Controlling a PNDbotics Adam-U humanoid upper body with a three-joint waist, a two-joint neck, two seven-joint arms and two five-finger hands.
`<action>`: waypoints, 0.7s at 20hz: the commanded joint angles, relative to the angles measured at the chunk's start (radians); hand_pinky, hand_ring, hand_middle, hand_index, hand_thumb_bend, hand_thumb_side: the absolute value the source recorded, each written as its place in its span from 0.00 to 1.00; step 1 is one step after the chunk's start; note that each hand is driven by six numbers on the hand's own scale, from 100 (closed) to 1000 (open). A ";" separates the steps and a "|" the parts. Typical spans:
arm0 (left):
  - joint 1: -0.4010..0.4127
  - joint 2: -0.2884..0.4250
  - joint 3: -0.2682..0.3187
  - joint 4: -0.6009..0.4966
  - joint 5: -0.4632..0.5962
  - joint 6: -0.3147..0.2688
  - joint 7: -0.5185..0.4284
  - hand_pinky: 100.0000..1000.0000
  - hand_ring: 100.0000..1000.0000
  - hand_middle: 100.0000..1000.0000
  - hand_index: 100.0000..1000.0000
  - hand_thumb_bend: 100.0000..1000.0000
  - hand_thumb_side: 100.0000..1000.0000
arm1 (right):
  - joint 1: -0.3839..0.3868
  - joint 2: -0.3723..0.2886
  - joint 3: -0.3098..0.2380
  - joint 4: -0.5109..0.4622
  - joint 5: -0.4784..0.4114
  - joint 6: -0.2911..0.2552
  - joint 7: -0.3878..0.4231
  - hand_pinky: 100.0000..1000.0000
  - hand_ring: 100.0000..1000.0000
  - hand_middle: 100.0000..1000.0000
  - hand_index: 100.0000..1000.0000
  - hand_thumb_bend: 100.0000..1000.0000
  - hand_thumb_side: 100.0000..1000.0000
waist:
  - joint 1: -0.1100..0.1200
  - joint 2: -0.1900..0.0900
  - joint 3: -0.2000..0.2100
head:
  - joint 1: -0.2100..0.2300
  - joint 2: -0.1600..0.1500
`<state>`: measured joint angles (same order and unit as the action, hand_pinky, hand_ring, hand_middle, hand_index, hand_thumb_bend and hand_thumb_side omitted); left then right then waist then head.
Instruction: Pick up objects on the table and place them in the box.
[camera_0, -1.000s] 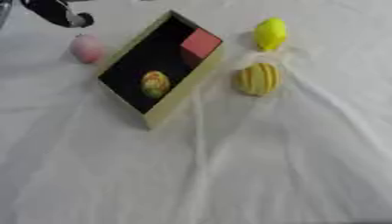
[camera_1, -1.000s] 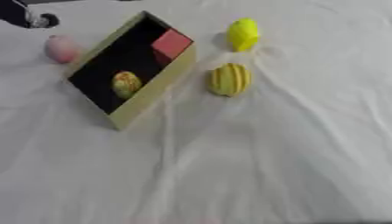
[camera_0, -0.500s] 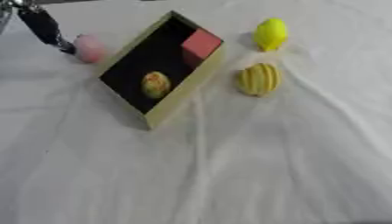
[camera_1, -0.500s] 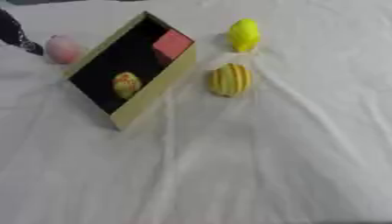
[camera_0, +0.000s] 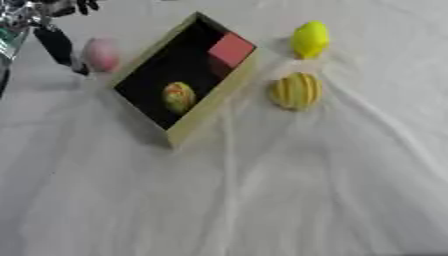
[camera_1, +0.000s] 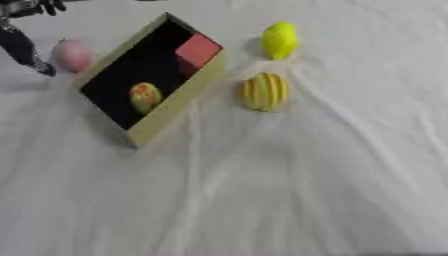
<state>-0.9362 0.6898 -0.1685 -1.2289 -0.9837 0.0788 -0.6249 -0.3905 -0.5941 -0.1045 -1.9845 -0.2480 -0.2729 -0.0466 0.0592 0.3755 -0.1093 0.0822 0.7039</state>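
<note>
Box bears no readable writing; left hand beside it.

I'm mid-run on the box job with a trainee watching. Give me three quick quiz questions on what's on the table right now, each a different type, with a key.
1. True or false: the red block lies inside the box.
2. Multiple choice: which thing lies nearest the left hand? A) the pink object B) the striped yellow object C) the plain yellow object
3. Fill in: besides the red block, the box holds one more thing, a yellow and red ____ object.

Key: 1 true; 2 A; 3 round.
</note>
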 joint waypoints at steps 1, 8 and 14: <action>-0.026 0.008 0.017 0.021 0.014 0.007 0.038 0.79 0.80 0.73 0.89 0.64 0.00 | -0.006 -0.018 -0.007 -0.015 -0.003 0.002 0.003 0.90 0.82 0.61 0.86 0.00 0.66 | -0.004 -0.018 0.000 | 0.004 0.000; -0.039 -0.007 0.021 0.071 0.041 0.030 0.083 0.77 0.79 0.72 0.88 0.51 0.00 | -0.004 -0.015 -0.004 -0.015 -0.001 0.009 0.007 0.90 0.82 0.61 0.86 0.00 0.66 | -0.004 -0.014 -0.002 | 0.005 0.001; -0.046 -0.023 0.018 0.135 -0.030 0.022 0.069 0.77 0.80 0.73 0.87 0.55 0.00 | -0.005 -0.014 -0.003 -0.015 -0.004 0.007 0.011 0.90 0.82 0.61 0.86 0.00 0.65 | -0.007 -0.012 -0.003 | 0.007 0.000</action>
<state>-0.9585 0.6483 -0.1618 -1.0958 -0.9972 0.1038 -0.5529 -0.3874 -0.5935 -0.1038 -1.9845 -0.2492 -0.2658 -0.0376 0.0579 0.3822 -0.1116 0.0866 0.7038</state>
